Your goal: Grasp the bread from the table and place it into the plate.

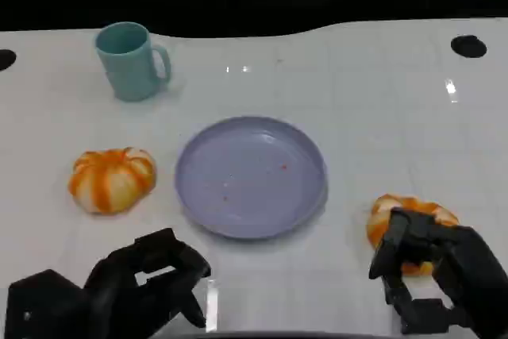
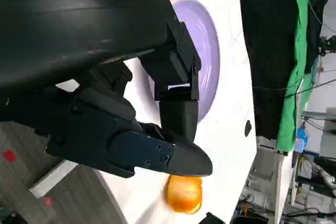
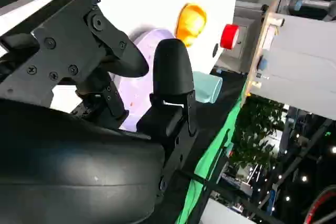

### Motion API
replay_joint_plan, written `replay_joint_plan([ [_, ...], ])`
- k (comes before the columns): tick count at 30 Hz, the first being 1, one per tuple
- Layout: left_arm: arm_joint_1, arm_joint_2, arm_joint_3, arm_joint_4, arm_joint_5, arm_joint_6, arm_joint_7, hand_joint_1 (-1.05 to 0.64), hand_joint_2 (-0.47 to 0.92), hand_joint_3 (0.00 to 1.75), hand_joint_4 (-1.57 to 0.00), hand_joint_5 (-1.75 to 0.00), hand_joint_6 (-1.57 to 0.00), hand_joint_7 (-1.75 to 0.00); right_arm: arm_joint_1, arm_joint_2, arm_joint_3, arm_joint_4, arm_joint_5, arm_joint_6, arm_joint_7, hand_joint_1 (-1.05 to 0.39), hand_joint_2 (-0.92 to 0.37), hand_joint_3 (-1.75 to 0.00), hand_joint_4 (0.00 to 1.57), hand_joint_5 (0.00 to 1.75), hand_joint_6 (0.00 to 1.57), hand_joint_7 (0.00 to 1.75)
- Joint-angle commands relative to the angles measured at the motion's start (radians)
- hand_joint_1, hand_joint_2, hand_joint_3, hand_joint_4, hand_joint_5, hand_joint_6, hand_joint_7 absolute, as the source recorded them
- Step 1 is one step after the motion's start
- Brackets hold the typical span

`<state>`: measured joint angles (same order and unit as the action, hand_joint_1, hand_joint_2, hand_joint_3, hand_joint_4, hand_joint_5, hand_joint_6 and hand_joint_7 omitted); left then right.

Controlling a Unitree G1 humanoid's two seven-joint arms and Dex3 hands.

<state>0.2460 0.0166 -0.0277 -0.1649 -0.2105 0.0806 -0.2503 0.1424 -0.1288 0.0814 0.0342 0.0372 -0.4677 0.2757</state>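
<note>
Two round orange-and-white breads lie on the white table, one [image 1: 112, 179] left of the plate and one [image 1: 382, 220] right of it. The empty purple plate [image 1: 250, 176] sits in the middle. My right hand [image 1: 440, 267] reaches over the right bread's near side, fingers apart and curved above it; I cannot tell whether they touch it. In the right wrist view its fingers [image 3: 170, 72] stand apart with nothing between them. My left hand [image 1: 135, 287] hovers near the front edge, below the left bread, holding nothing. The left wrist view shows that hand [image 2: 131, 129], the plate [image 2: 210, 51] and the right bread [image 2: 184, 193].
A teal mug [image 1: 128, 61] stands at the back left, seen also as the mug [image 3: 207, 87] beyond the plate [image 3: 139, 77]. Black round holes mark the table's far right [image 1: 468, 45] and far left edge. Bare table lies between plate and hands.
</note>
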Motion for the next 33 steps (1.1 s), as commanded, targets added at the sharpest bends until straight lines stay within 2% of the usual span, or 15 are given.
replay_joint_plan([
  [1,-0.003,0.009,0.012,0.004,-0.008,-0.007,-0.001,-0.79,0.92,0.16,-0.95,-1.52,-0.88,-1.26,-0.007,-0.009,-0.012,-0.001,-0.001,-0.002,-0.005,-0.06,-0.44,-1.34,0.87,1.75,0.74,1.5],
  [27,-0.004,0.008,0.013,0.009,-0.006,-0.013,0.0,-0.8,0.92,0.15,-0.96,-1.52,-0.88,-1.27,-0.004,-0.006,-0.011,-0.005,0.005,-0.008,-0.004,-0.05,-0.44,-1.35,0.88,1.75,0.73,1.49],
  [30,-0.005,0.008,0.013,0.012,-0.008,-0.015,-0.003,-0.79,0.92,0.15,-0.96,-1.52,-0.88,-1.26,-0.01,-0.005,-0.015,0.002,0.007,-0.032,-0.005,-0.03,-0.42,-1.35,0.82,1.75,0.74,1.41],
  [33,-0.006,0.008,0.014,0.012,-0.008,-0.016,-0.003,-0.79,0.92,0.15,-0.95,-1.52,-0.88,-1.27,-0.026,-0.014,-0.023,0.017,-0.015,-0.083,-0.013,-0.03,-0.45,-1.25,0.8,1.6,0.78,1.17],
])
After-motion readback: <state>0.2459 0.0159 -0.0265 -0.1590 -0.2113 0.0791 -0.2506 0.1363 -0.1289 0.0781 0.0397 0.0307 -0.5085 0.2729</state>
